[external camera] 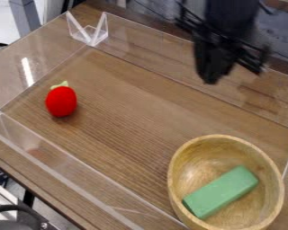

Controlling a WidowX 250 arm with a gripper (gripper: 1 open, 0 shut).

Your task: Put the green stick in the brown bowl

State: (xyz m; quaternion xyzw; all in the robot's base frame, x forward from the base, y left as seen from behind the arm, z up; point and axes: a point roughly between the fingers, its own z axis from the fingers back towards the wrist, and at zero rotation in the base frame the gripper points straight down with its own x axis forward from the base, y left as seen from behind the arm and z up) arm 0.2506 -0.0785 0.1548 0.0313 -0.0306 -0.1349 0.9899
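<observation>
From the one camera: the green stick [221, 193] lies flat inside the brown bowl [191, 161], at the near right of the wooden tabletop [134, 108]. The dark pincer [211, 76] hangs high beyond the bowl, fingers pressed together, holding nothing. A red strawberry toy [61, 100] sits far left of the bowl.

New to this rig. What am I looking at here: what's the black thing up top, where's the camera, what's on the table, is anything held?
One fixed camera looks down at a wooden table ringed by clear plastic walls. The black shape at the top is the robot arm's gripper, pointing down above the table; it is blurred, its jaws are shut, and it holds nothing. On the table lie a red strawberry-like toy at the left and the brown bowl at the lower right. The green stick lies flat inside the bowl, so the job looks done.
</observation>
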